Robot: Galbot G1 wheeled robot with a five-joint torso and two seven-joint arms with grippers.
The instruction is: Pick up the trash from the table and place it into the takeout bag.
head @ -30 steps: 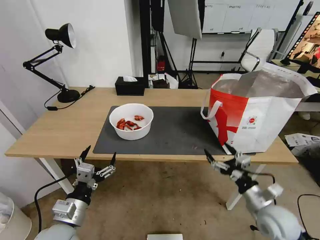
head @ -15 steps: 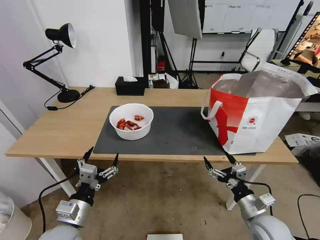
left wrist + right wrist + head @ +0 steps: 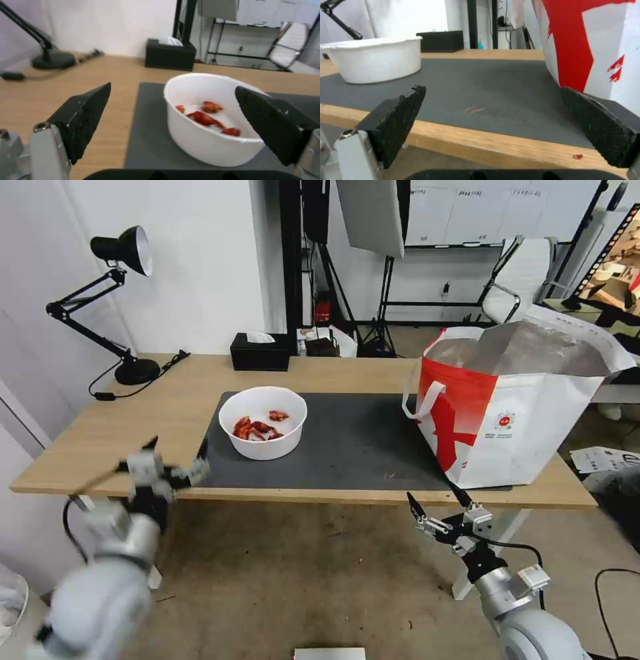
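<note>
Left hand [image 3: 175, 459] gapes level with bowl [image 3: 263, 423]; empty.

White bowl [image 3: 263, 423] of red shells sits upright on the mat [image 3: 347, 447].

Silver-grey arms, black cables, black textured gripper fingers [image 3: 396, 122].

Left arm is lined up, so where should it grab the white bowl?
Judging by its pose, pinch the white bowl at its near-left rim, one finger inside, one outside. The open left gripper already faces that side, and the shells lie low, leaving the rim free.
</note>
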